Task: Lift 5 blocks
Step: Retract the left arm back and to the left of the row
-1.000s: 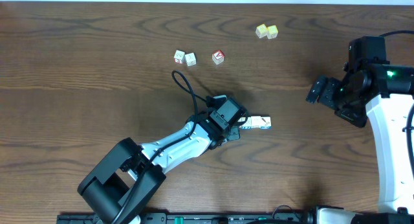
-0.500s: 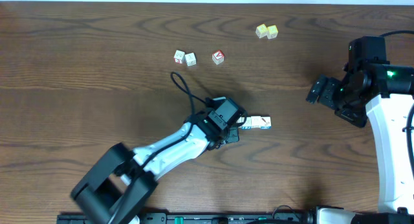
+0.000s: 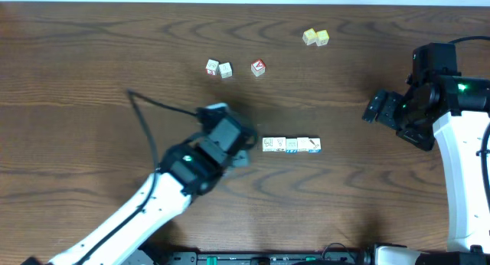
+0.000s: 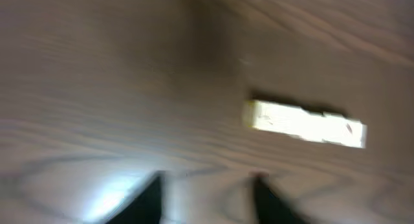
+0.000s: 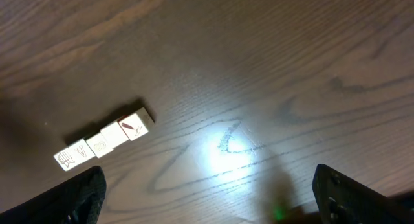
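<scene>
Several small white blocks (image 3: 292, 145) lie edge to edge in a straight row on the wood table. The same row of blocks (image 5: 103, 140) shows printed faces in the right wrist view, and the blocks (image 4: 304, 123) are a blurred pale bar in the left wrist view. My left gripper (image 3: 246, 148) is just left of the row's end, clear of it. In its own view the left gripper (image 4: 207, 201) is open with bare table between the fingers. My right gripper (image 3: 375, 108) hovers far right; seen from its wrist, the right gripper (image 5: 210, 204) is wide open and empty.
Two more small white cubes (image 3: 218, 68) and a red-faced cube (image 3: 258, 67) sit toward the back, left of centre. Two pale yellow cubes (image 3: 315, 37) lie near the back edge. A black cable (image 3: 164, 108) arcs off the left arm.
My left gripper has opened, let go of the row's left end and drawn back to the left. The whole row now shows on the table. The right arm is unmoved.
</scene>
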